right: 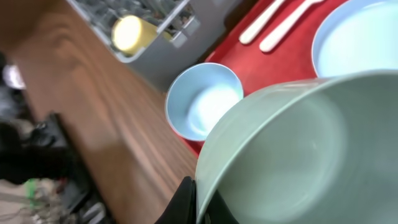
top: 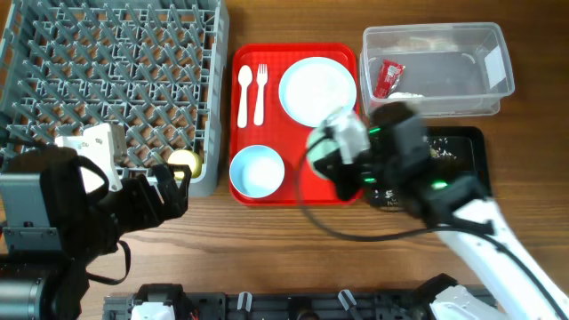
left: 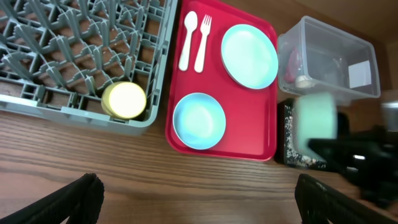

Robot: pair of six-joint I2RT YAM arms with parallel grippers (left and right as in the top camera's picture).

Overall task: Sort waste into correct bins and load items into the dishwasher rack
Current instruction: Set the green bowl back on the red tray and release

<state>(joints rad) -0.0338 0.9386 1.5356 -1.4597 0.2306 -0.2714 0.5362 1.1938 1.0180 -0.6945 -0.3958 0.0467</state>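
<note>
My right gripper [right: 200, 200] is shut on the rim of a pale bowl [right: 298, 149], tilted and held above the red tray's right side [top: 336, 133]. The second pale bowl [top: 257, 171] sits at the tray's front left. The plate [top: 317, 89], spoon [top: 244, 93] and fork [top: 260, 92] lie on the tray's far half. The yellow cup [top: 184, 163] stands in the near right corner of the grey dishwasher rack [top: 107, 80]. My left gripper [left: 202, 205] is open and empty over bare table in front of the rack. The clear tub [top: 436, 67] holds the red wrapper [top: 388, 78] and white scrap [top: 404, 96].
The red serving tray [top: 298, 191] lies between the rack and the bins. The black tray [top: 462, 151] with crumbs sits in front of the clear tub, partly hidden under my right arm. Bare wooden table runs along the near edge.
</note>
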